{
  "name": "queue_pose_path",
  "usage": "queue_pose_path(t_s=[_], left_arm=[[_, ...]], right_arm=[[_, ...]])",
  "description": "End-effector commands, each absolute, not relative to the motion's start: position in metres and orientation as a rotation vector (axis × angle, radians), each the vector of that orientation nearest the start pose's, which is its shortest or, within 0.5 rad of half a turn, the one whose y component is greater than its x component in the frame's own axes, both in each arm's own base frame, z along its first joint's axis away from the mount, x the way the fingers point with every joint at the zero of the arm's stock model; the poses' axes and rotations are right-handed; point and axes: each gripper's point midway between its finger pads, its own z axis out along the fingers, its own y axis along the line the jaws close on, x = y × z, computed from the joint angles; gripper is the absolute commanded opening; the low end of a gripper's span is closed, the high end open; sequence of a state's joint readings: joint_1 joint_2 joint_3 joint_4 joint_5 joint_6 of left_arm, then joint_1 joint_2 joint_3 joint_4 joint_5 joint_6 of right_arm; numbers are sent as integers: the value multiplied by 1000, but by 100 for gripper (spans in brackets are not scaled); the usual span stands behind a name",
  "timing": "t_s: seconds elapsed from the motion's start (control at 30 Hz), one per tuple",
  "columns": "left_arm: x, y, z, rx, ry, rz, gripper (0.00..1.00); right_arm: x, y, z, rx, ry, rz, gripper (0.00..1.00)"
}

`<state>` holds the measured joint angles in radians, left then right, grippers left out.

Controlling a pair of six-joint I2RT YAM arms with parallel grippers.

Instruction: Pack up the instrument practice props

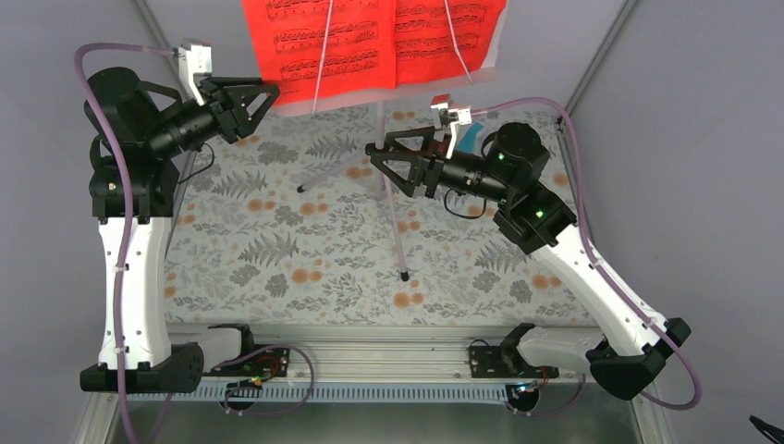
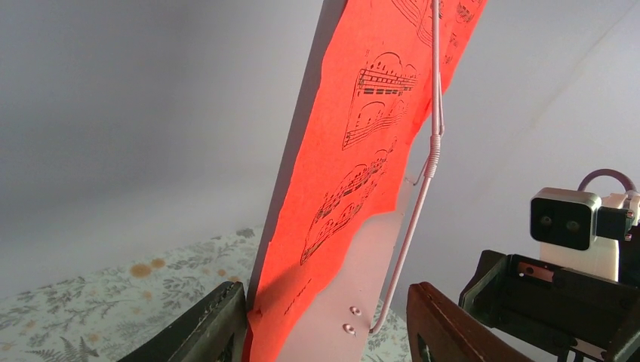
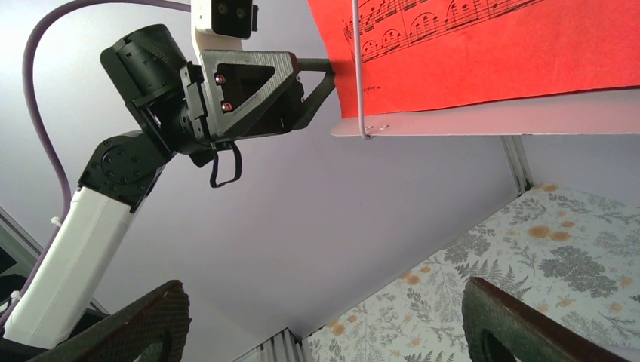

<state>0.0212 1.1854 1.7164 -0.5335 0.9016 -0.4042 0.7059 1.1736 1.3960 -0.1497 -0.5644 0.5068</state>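
Up at the far edge of the floral-cloth desk, the left tool stands partly spread around the lower corner of the left red sheet and the pale panel behind it. One finger looks to lie against the sheet's edge, while the other stands apart from the wire retainer, so nothing is clamped. The right tool gapes wide and empty, just beside the silver pole of the music stand. Both sheets carry printed staves of black notes; the small print low on the left one is too fine to read. Only the top view shows the tripod legs splayed on the desk, the right red sheet beside the left one on the panel, and a turquoise sliver of the metronome behind the right wrist. Only the right wrist view shows the left tool from below, its tips meeting the sheet's side edge.
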Motion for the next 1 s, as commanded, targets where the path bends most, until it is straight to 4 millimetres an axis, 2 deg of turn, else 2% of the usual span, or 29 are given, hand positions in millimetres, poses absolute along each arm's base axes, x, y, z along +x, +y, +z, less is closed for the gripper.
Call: queue_pose_path(t_s=[0.0,0.4,0.7,0.97], left_arm=[[265,-134,549,437,1566,-1009,53],[264,-131,552,424,1563,-972,67],[263,-135,550,457,1558,-1005,66],[264,-138,548,479,1551,-1032,58]], right_arm=[[213,307,487,-657,1532,1375,85],[215,309,482,-655,1544,1377,85],[215,310,480,-652,1551,1378,85],[215,311,482,-658,1544,1388,85]])
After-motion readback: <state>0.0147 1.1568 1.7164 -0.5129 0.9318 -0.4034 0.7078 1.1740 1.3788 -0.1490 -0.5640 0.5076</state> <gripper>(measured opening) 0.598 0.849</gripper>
